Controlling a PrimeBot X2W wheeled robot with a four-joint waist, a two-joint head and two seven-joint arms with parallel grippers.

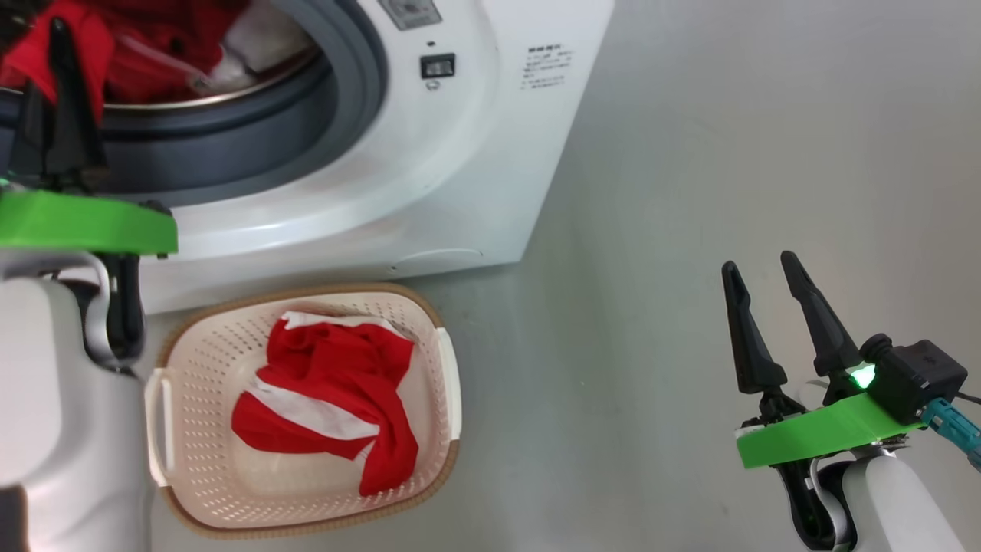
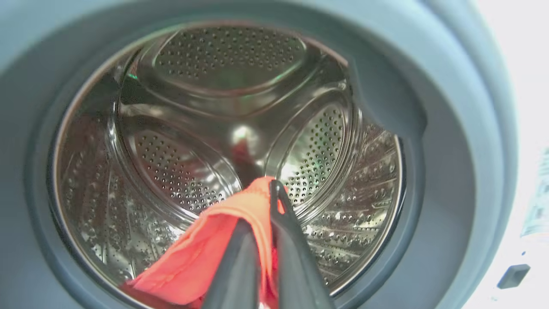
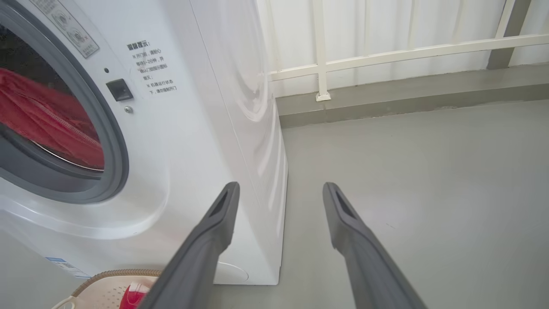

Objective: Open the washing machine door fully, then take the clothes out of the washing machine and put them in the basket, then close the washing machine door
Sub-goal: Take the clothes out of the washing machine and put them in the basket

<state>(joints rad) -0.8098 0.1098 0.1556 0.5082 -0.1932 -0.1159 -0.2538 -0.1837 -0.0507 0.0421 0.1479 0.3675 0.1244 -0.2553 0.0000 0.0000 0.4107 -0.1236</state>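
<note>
The white washing machine (image 1: 460,153) stands open, and its steel drum (image 2: 231,56) holds red clothes (image 1: 153,38) with a white piece (image 1: 253,38) among them. My left gripper (image 1: 46,61) reaches over the grey gasket (image 1: 306,115) into the drum. In the left wrist view the left gripper (image 2: 261,201) is shut on a fold of red garment (image 2: 206,257). The cream basket (image 1: 306,290) sits on the floor below the opening with a red and white garment (image 1: 329,383) inside. My right gripper (image 1: 759,262) hangs open and holds nothing, right of the basket. The washing machine door is out of view.
Grey floor (image 1: 728,115) stretches to the right of the machine. In the right wrist view the right gripper (image 3: 279,186) points past the machine's front corner (image 3: 274,171) toward a white railing (image 3: 386,56) and a low kerb (image 3: 407,92). The basket's rim (image 3: 116,272) shows at the bottom left.
</note>
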